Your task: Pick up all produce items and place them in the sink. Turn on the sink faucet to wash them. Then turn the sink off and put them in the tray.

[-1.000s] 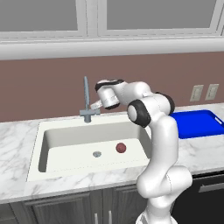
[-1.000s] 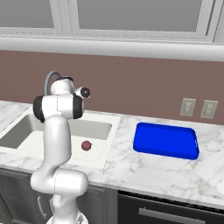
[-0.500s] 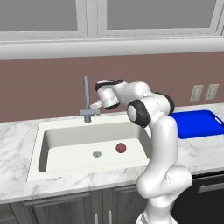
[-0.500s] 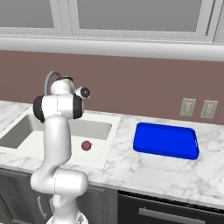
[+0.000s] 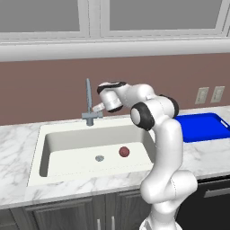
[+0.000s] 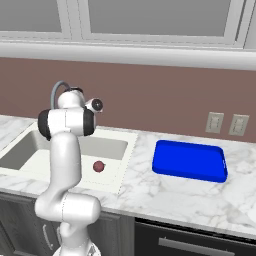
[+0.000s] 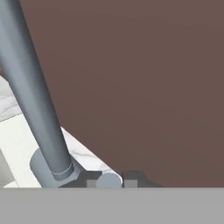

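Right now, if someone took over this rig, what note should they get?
Gripper: jaws apart, the faucet lever between them.
Fruit: in the sink, beside the drain.
Tray: on the counter right of the sink, nothing on it.
Done: fruit in the sink.
Left: no water seen running, so wash, shut the faucet off, then move the fruit to the tray.
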{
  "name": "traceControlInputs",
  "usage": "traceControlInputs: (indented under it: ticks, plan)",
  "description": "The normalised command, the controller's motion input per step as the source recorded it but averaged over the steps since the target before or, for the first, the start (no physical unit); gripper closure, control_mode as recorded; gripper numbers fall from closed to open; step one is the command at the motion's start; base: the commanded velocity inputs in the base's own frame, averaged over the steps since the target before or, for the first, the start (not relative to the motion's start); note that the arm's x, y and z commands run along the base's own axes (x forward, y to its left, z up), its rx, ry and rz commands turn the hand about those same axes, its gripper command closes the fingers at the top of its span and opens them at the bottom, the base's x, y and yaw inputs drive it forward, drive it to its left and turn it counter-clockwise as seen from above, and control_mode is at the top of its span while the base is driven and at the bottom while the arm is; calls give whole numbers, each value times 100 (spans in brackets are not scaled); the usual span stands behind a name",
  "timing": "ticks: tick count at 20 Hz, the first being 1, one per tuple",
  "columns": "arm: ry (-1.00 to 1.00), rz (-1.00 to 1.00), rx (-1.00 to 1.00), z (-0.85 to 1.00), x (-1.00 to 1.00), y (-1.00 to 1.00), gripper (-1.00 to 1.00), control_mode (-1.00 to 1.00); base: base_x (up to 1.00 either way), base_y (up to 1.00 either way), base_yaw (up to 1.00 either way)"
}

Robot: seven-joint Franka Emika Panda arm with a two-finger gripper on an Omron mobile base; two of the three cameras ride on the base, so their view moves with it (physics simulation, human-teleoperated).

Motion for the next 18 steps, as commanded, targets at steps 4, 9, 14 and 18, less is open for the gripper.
traceControlInputs:
  ticks: [4,9,14,18]
  plan:
    - [0,-5,6,-21,0,-10,100,-100,0,0,0]
    - [1,-5,11,-27,0,-31,100,-100,0,0,0]
    - [1,-5,12,-31,0,-36,100,-100,0,0,0]
    - [7,-8,5,-33,-18,-27,100,-100,0,0,0]
